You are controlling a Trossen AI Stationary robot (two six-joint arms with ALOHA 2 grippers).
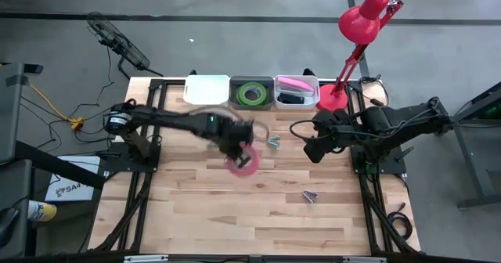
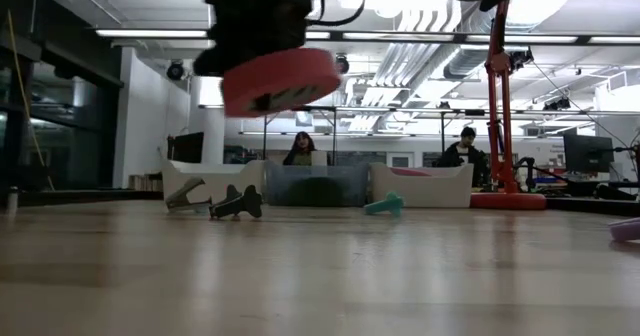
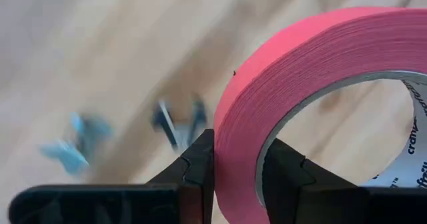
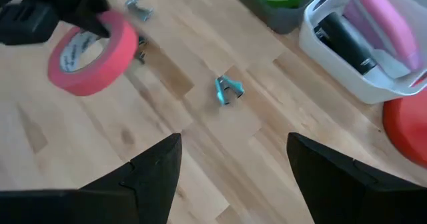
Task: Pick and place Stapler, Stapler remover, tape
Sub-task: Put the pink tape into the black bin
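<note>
Pink tape point(image 1: 243, 162) hangs above the desk point(image 1: 235, 216), clamped in the left gripper point(image 1: 235, 147) jaws. Right gripper point(image 1: 311, 148), at three o'clock, waits open. Green tape point(image 1: 251, 93) is binned; staple removers point(image 1: 273, 142) remain.

Open-plan lab: exposed ceiling ducts point(image 2: 420, 26), people at desks point(image 2: 300, 151).

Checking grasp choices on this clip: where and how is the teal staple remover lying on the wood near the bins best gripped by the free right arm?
Judging from the right wrist view, the teal staple remover lies flat on the table, clear of the bins. Its body is small and narrow, so coming straight down from above, with the open right gripper closing its fingers across the narrow body, looks best.
</note>
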